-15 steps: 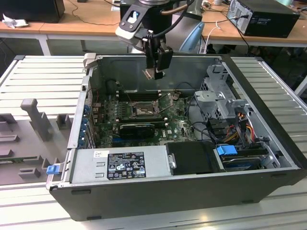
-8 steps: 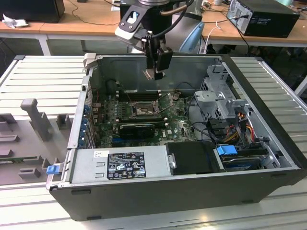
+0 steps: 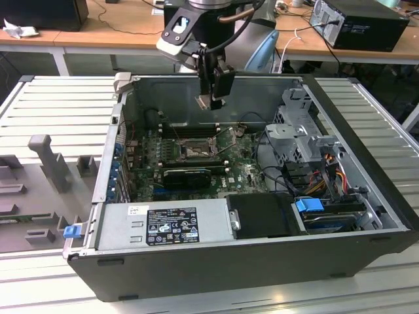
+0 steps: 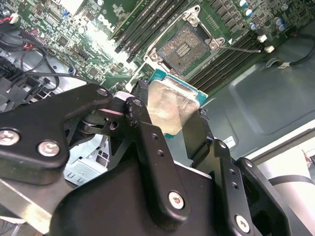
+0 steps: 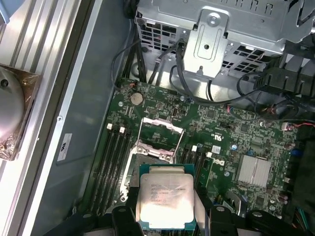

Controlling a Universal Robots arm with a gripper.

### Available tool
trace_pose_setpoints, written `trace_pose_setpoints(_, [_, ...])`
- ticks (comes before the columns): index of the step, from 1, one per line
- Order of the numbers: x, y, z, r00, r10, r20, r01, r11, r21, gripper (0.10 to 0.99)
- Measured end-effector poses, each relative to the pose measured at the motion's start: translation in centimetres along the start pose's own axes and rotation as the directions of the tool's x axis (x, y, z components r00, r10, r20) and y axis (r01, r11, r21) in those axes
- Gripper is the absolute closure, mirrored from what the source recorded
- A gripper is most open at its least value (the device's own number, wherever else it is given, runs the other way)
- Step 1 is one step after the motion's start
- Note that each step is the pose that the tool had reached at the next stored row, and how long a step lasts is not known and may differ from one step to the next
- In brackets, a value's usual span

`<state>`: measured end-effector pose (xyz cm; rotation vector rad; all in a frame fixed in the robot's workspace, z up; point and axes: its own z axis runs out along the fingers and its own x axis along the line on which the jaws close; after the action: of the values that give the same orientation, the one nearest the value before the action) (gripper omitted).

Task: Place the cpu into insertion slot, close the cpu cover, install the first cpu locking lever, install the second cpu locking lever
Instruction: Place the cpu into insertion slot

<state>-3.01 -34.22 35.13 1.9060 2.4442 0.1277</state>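
The black two-fingered end effector (image 5: 166,206) grips the small square silver-topped cpu (image 5: 166,191) above the green motherboard (image 5: 221,128), whose dark square insertion slot (image 4: 183,47) sits empty, thin metal cpu cover (image 5: 158,133) seemingly raised, so no step is finished.

I've got the open computer case (image 3: 262,265) lying on the slatted table (image 3: 59,111). Along its near wall sits the grey power supply (image 3: 163,226), with a blue tab (image 3: 72,230) at the corner on the exterior view's left. On the exterior view's right I see the metal drive cage (image 3: 298,124) and orange and yellow cables (image 3: 334,173) just beside it. In the first wrist view I can see a coin battery (image 5: 136,98) and a silver heatsink (image 5: 253,171) on the green motherboard (image 5: 221,128). Grey fixture blocks (image 3: 49,160) stand on the table, on the exterior view's left. Far back, a black computer (image 3: 363,23) rests on a wooden desk (image 3: 98,29).
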Motion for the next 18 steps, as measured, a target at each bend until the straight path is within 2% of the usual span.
trace_pose_setpoints(4, [0.00, 0.00, 0.02, 0.9991, 0.042, 0.0037, -0.042, 0.9991, -0.001, 0.561])
trace_pose_setpoints(13, [0.00, 0.00, 0.08, 0.9966, 0.082, 0.0073, -0.082, 0.9966, -0.002, 0.561])
trace_pose_setpoints(18, [0.00, -0.03, 0.36, 0.9957, 0.093, 0.0084, -0.093, 0.9957, -0.002, 0.561])
